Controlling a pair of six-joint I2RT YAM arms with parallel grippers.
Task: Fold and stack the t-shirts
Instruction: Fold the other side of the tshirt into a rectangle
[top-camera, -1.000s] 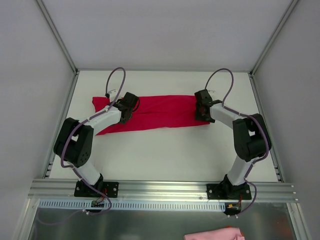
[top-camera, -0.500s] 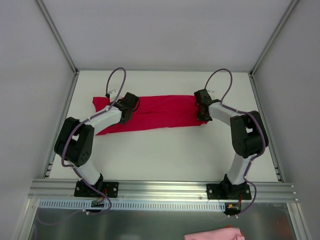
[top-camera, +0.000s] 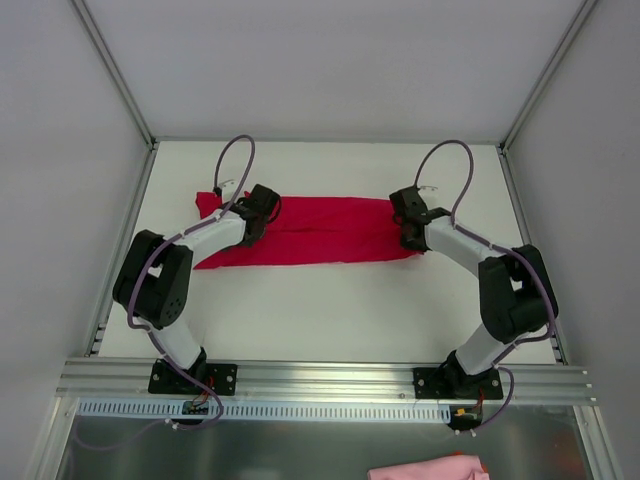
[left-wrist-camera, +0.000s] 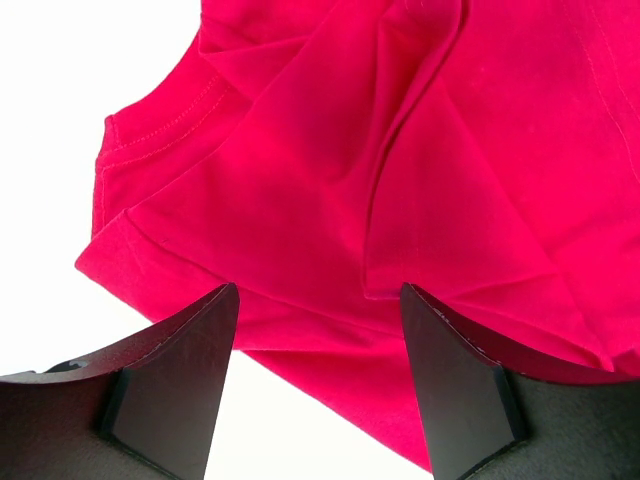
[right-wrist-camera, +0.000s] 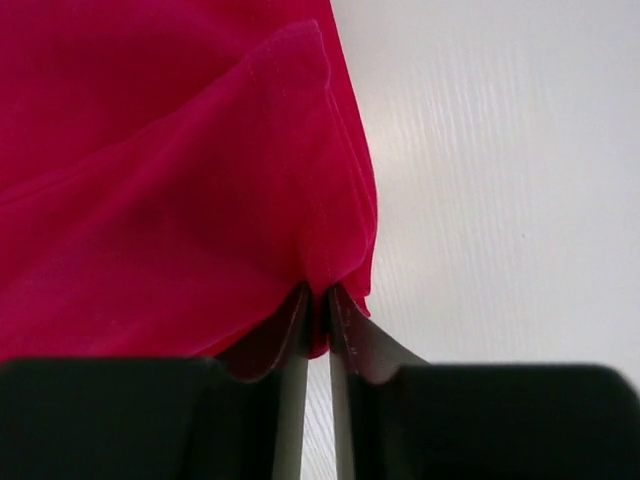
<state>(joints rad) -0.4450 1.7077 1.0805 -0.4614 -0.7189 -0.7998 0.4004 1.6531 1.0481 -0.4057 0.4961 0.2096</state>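
A crimson t-shirt (top-camera: 320, 230) lies on the white table as a long, wrinkled band folded lengthwise. My left gripper (top-camera: 253, 226) hovers over its left part. In the left wrist view this gripper (left-wrist-camera: 318, 296) is open, both fingers (left-wrist-camera: 170, 380) apart above the shirt's (left-wrist-camera: 330, 170) sleeve and hem, gripping nothing. My right gripper (top-camera: 409, 234) is at the shirt's right end. The right wrist view shows it (right-wrist-camera: 318, 300) shut on a pinched fold of the shirt's (right-wrist-camera: 170, 200) edge.
The white table (top-camera: 330, 310) has walls at the back and both sides and a metal rail (top-camera: 320, 375) at the near edge. A pink cloth bundle (top-camera: 425, 468) lies below the rail at the bottom right.
My right gripper has shut on the shirt's right edge and drawn it slightly right; its elbow swung outward. The whole shirt slid a little right. The left gripper stayed open.
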